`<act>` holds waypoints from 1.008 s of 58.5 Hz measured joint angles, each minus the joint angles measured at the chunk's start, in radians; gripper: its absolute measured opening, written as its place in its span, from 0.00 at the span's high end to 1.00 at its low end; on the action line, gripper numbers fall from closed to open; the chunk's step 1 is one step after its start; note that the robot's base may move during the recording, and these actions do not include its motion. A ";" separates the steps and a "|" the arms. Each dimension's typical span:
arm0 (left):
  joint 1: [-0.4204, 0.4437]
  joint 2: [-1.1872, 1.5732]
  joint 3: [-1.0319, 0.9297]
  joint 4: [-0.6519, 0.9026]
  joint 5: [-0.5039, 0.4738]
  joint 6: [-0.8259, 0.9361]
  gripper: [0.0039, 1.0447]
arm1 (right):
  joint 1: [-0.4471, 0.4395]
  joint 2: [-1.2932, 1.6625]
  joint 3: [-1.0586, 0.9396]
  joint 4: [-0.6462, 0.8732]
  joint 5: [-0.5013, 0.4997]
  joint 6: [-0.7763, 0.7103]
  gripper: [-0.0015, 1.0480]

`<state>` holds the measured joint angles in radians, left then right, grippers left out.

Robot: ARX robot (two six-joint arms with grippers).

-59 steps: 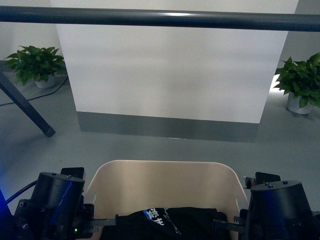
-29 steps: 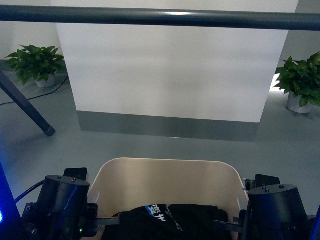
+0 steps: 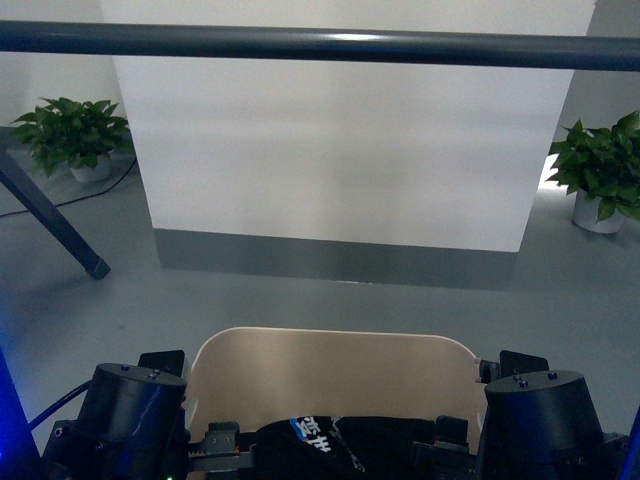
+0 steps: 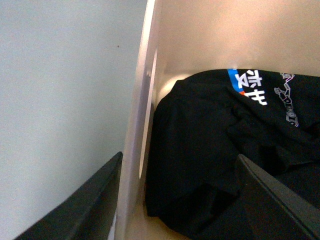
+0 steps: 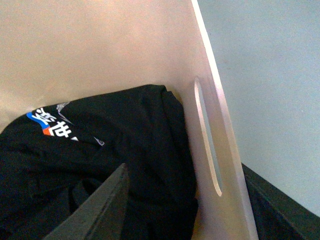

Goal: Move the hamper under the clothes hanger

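**A:** Where did the hamper (image 3: 330,365) stand?

**B:** Close against the robot, on the floor (image 3: 330,295) between the two arms, with a black garment (image 3: 330,445) heaped inside.

**A:** And the grip?

**B:** The left gripper (image 4: 180,159) had its fingers (image 4: 85,205) spread astride one short wall, one outside and one over the garment. Neither pinched the plastic. The right gripper (image 5: 184,169) did the same on the other wall, its fingers (image 5: 95,210) wide apart on either side of the slot handle (image 5: 207,135).

**A:** So nothing was clamped?

**B:** Not that I could see. The walls were only straddled.

**A:** And the clothes hanger (image 3: 320,45)?

**B:** Its bar ran across the top of the front view. One angled leg (image 3: 55,225) came down to the floor on the left, its foot farther off than the hamper's far rim.

**A:** Your verdict?

**B:** Done, I judged. The hamper faced the bar squarely and stood in its final place, so only lifting the arms away was left. How much of it lay beneath the bar, I could not tell.
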<state>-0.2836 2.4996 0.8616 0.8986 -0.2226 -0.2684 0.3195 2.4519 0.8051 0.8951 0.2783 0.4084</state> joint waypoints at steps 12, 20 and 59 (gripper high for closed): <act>0.010 -0.132 -0.027 -0.011 -0.003 0.018 0.04 | -0.003 -0.101 -0.005 -0.017 0.009 -0.015 0.09; 0.018 -0.240 -0.039 -0.030 -0.006 0.041 0.06 | -0.010 -0.187 -0.019 -0.034 0.021 -0.038 0.08; -0.065 -0.931 -0.126 -0.163 -0.039 0.230 0.06 | 0.060 -0.905 -0.083 -0.239 0.160 -0.272 0.08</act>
<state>-0.3489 1.5684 0.7357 0.7353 -0.2615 -0.0387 0.3790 1.5467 0.7219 0.6559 0.4385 0.1368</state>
